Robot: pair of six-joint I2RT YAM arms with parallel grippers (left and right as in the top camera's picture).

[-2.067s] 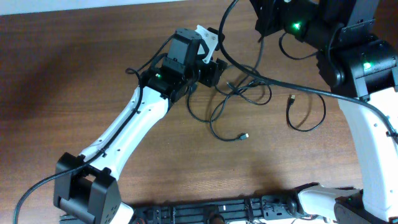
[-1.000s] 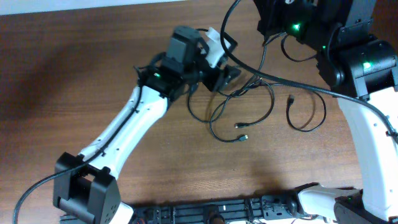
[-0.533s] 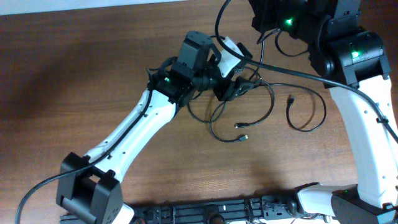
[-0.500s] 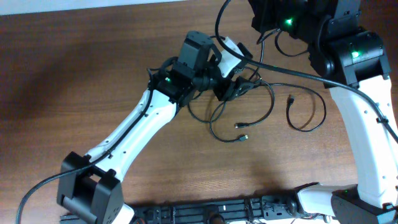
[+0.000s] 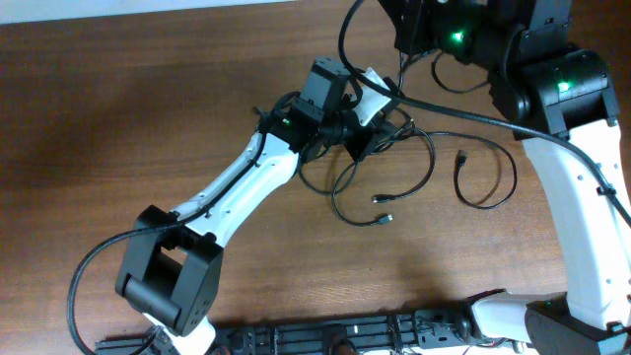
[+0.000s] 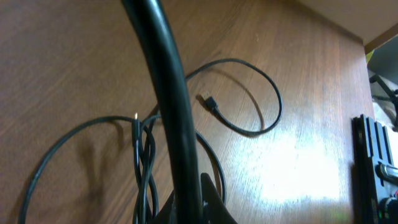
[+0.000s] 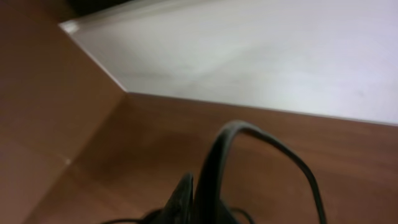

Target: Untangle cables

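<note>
The cables lie tangled in overlapping loops at mid-table, with loose plugs toward the front. One of the cords loops out to the right. My left gripper is down in the tangle's left side. In the left wrist view its fingers look shut beside a bundle of thin cords; a thick arm cable hides the gap. My right gripper is at the back, shut on a cable that arches up from its fingers.
The right arm's thick black cable crosses above the tangle and the left gripper. The table's back edge lies just behind the right gripper. A black rail runs along the front edge.
My left arm has pushed right into the tangle and its jaws have closed. The right gripper has stayed shut at the back, shifting only slightly.
</note>
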